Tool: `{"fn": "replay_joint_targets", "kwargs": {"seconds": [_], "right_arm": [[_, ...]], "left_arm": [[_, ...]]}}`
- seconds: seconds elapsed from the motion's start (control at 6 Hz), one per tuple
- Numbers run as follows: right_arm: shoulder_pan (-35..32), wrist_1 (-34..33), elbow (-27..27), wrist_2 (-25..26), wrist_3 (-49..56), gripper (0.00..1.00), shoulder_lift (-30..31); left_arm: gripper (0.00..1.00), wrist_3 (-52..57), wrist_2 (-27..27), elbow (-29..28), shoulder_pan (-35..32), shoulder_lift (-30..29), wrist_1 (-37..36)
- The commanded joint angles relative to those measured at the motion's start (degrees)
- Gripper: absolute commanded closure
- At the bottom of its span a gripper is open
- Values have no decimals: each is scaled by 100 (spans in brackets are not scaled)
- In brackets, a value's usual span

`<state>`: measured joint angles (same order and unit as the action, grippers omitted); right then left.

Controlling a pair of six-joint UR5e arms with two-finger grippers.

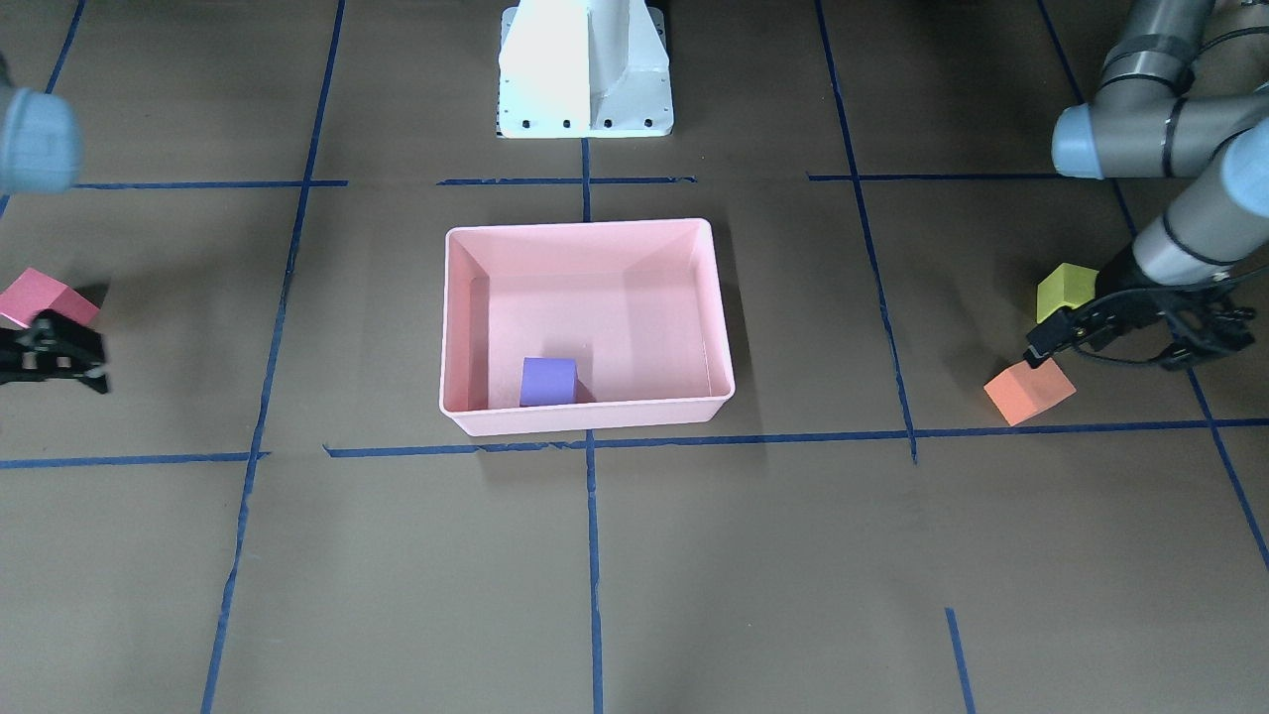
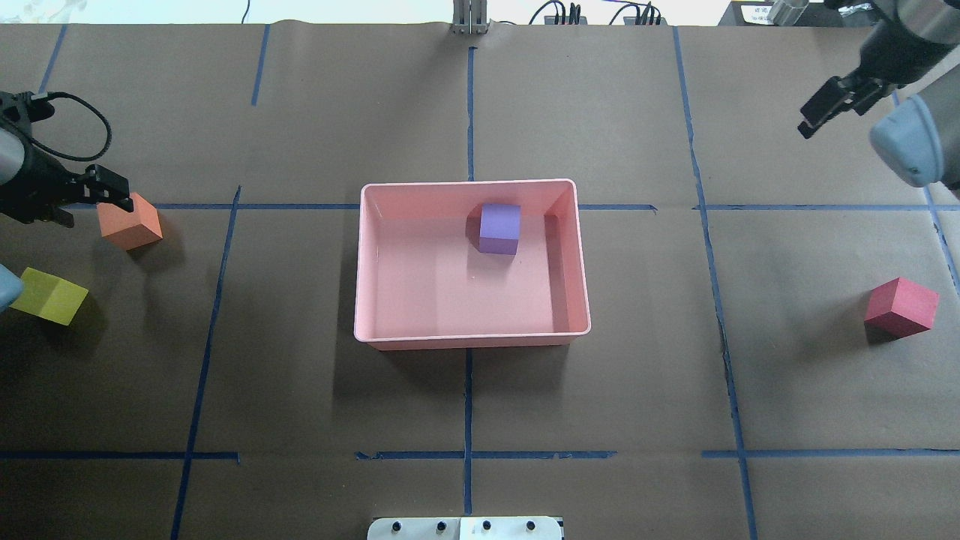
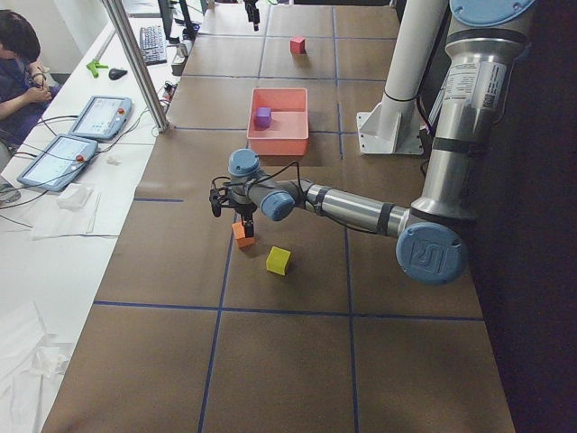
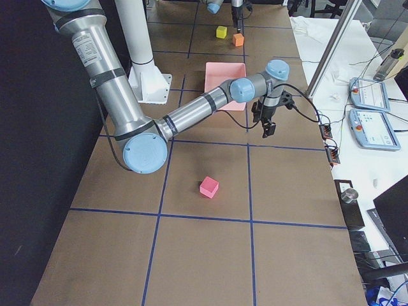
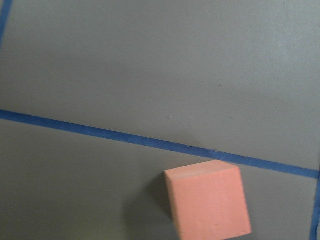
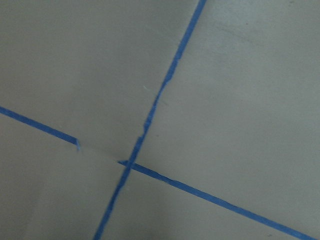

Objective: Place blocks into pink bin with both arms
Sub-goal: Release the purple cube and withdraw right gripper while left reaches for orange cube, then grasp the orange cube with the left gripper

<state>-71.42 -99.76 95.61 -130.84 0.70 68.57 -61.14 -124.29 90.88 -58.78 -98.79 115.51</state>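
A brown paper-covered surface [image 2: 300, 112] marked with a grid of blue tape lines [image 2: 709, 247] carries everything here. The grey tubular left arm [image 3: 361, 209] reaches low across its side of the surface, and the grey tubular right arm [image 4: 197, 108] stretches out over the far part of its own side.

In the middle sits the shallow rectangular light-pink plastic bin [image 2: 471, 341], upright and squared to the tape grid.

The black two-finger left gripper [image 2: 105, 191] hangs just over the edge of the small orange foam cube [image 2: 131, 221]. I cannot tell whether they touch, but its jaws stand wide open. Its wrist camera shows that cube low in view, beside a tape line. The black two-finger right gripper [image 2: 814, 120] is raised above bare surface (its wrist camera sees only crossing tape), and its jaws are wide open too. It holds nothing that shows.

The small purple foam cube [image 2: 499, 229] rests on the bin floor, close to the wall farthest from the robot. The small yellow-green foam cube [image 2: 51, 296] lies near the orange one, on the robot's side of it. The small red foam cube [image 2: 902, 306] lies alone on the right side, well apart from both the bin and the right gripper.
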Motion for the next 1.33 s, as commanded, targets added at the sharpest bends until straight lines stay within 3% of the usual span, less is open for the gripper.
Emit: {"fn": "replay_joint_targets", "kwargs": {"seconds": [0.0, 0.67, 1.0, 1.17], "right_arm": [[-302, 0, -7, -38, 703, 0, 332], [-302, 61, 45, -38, 721, 0, 491], [-302, 70, 63, -38, 721, 0, 552], [-302, 70, 72, -38, 721, 0, 579]], "left_arm": [[0, -136, 106, -385, 112, -237, 6], [3, -118, 388, -993, 323, -396, 243], [59, -92, 379, -898, 323, -387, 235], [60, -100, 379, -627, 288, -387, 218]]}}
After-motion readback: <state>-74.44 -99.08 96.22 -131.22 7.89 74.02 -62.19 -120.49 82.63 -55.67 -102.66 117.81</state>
